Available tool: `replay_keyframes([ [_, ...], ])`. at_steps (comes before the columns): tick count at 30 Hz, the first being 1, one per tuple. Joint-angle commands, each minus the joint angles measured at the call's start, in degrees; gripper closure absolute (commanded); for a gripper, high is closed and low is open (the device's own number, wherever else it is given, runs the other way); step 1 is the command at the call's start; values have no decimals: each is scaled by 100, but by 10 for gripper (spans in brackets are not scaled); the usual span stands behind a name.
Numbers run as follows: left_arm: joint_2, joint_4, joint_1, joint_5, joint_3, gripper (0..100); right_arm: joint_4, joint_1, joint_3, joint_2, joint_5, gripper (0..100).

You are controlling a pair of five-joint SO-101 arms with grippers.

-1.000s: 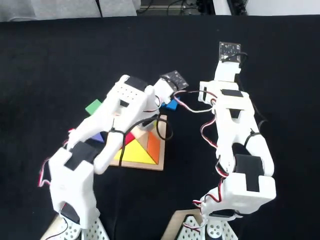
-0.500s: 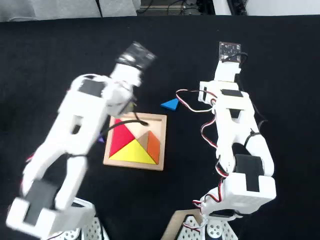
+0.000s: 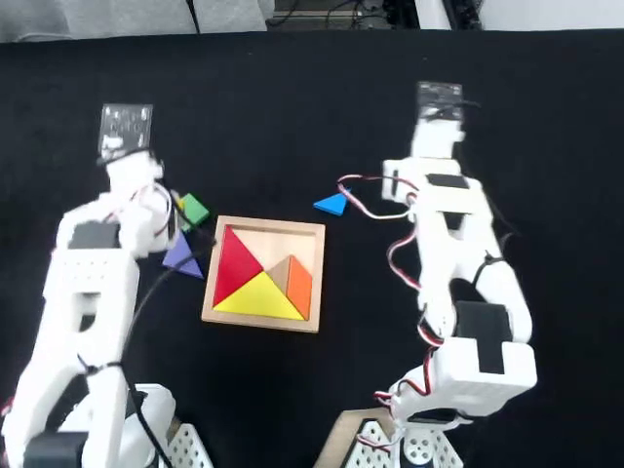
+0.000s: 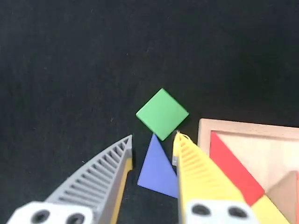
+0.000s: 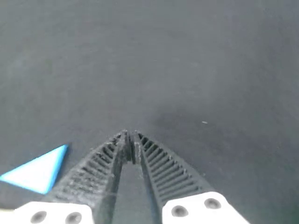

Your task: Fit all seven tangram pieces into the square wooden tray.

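Left tool (image 4: 153, 137) hovers agape over the purple triangle (image 4: 157, 171).

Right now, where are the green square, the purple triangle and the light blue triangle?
green square (image 4: 162, 113), left wrist view, centre of its face
purple triangle (image 3: 181, 255), high view, its middle
light blue triangle (image 3: 333, 204), high view, its middle

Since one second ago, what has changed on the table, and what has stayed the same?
The left hand swung away from the light blue triangle, back across the tray to its left side; it now hangs open over the purple triangle beside the green square, holding nothing. The right hand, shut, hardly moved. The tray, its four pieces and the light blue triangle stayed in place.
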Motion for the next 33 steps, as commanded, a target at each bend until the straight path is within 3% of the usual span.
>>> replay_keyframes([
  [1, -563, -1310, -277, 123, 1226, 848, -79, -536, -13, -40, 747, 980],
  [7, -1002, -3411, -1033, 158, 2633, 848, -70, -879, 119, -40, 1582, 980],
  [10, -1178, -3859, -892, 123, 3011, 848, 53, -932, 110, -48, 1776, 979],
  [13, -1248, -3859, -769, 105, 3073, 848, 246, -1073, 84, -40, 1899, 967],
  [20, -1231, -3859, -796, 105, 3055, 848, 589, -1442, 101, -48, 2031, 814],
  [29, -862, -3833, -1015, 114, 2730, 845, 589, -1451, 101, -48, 1996, 821],
  [33, 466, -3007, -1059, 132, 1587, 844, 589, -1451, 101, -75, 2022, 820],
])
